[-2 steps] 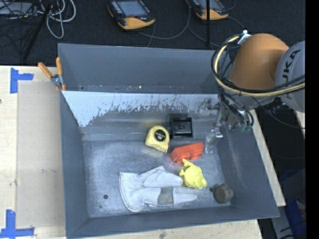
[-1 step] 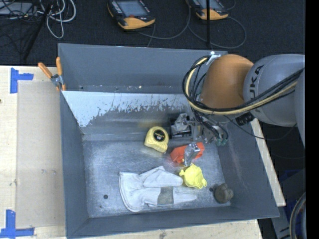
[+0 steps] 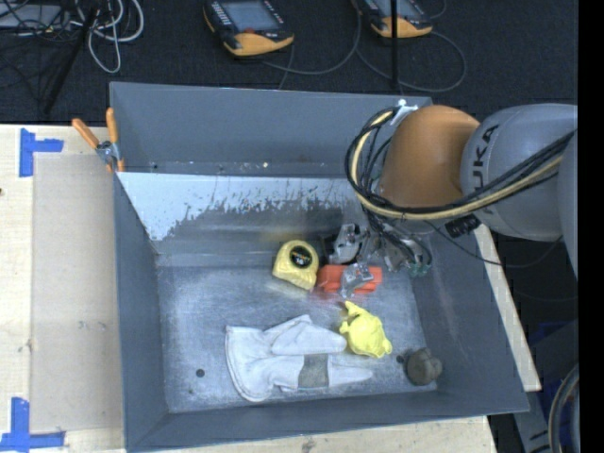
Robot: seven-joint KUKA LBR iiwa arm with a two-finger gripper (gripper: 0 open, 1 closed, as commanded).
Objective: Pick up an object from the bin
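My gripper [image 3: 355,259] hangs low at the back right of the bin, directly over a small orange-red object [image 3: 331,279] and partly covering it. A yellow tape measure [image 3: 295,261] lies just to the left of that object. A yellow crumpled soft thing [image 3: 366,334] sits right in front of the gripper. In front of the tape measure lies a white work glove [image 3: 283,359], spread flat across the bin floor.
A small dark grey lump [image 3: 421,366] rests near the front right corner. The arm with its orange dome and cable loops comes in over the right wall. The bin's sloped back wall rises just behind the gripper.
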